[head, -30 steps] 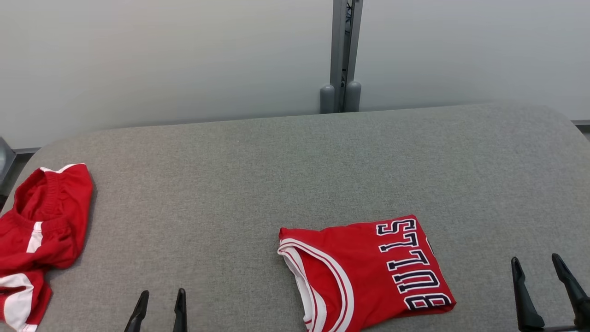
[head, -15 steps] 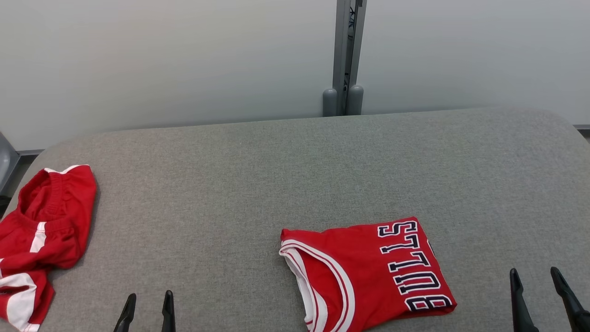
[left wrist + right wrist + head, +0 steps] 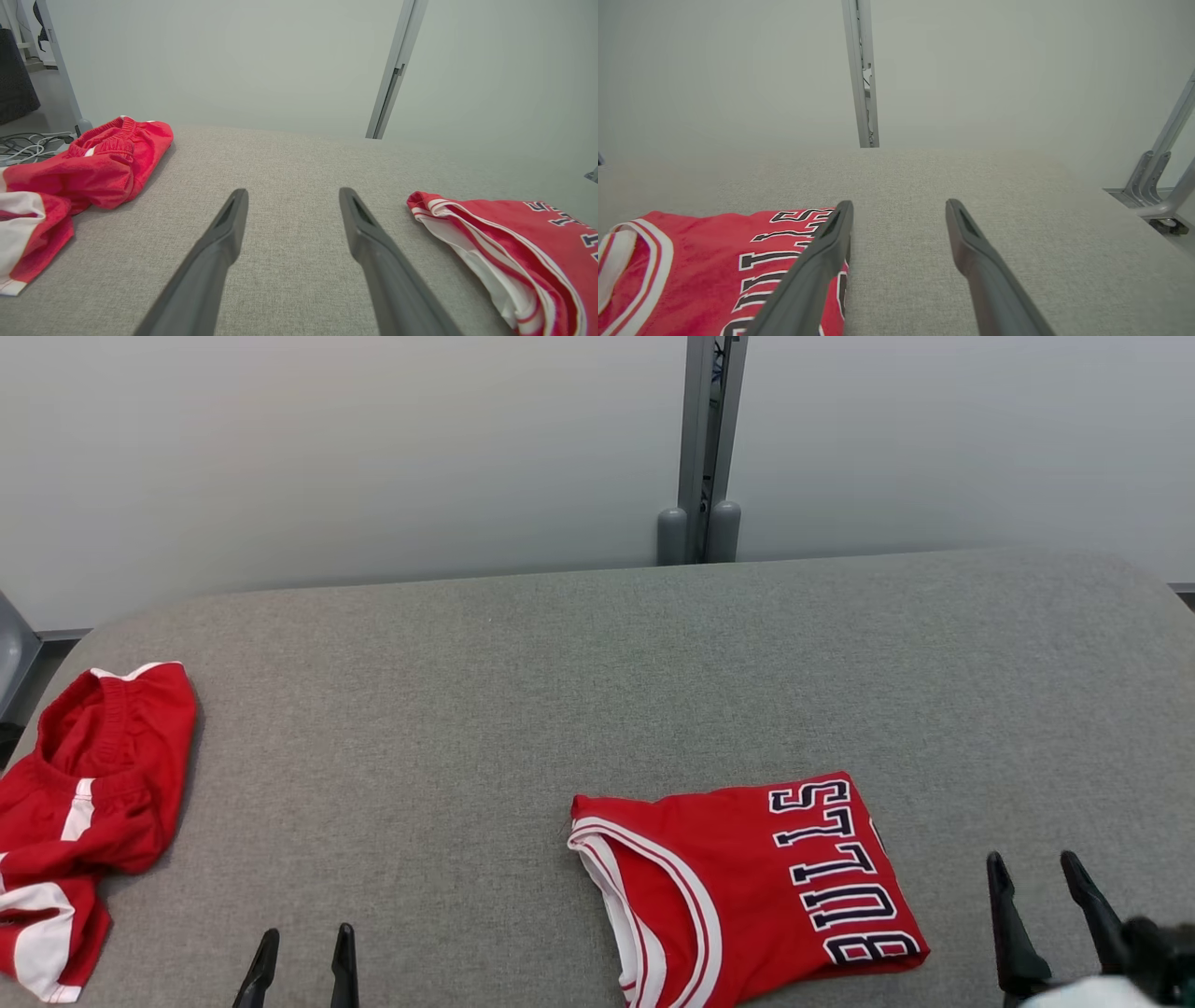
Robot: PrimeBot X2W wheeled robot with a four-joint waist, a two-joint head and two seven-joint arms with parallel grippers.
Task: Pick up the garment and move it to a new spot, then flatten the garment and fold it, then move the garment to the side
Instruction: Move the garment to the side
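The folded jersey (image 3: 747, 887) lies on the counter (image 3: 560, 663). The right hand (image 3: 1033, 859), released and empty, hovers just right of it; the left hand (image 3: 308, 931), likewise released, is well to its left. To move it aside, I'd pinch all layers at both edges so the fold holds.

Jersey (image 3: 747, 887) on the table (image 3: 597, 653), right of centre, near the front edge. Shorts (image 3: 84, 803) at the table's left edge, well apart. Left tool (image 3: 308, 931) between them; right tool (image 3: 1033, 859) right of the jersey. Post (image 3: 700, 448) behind the table.
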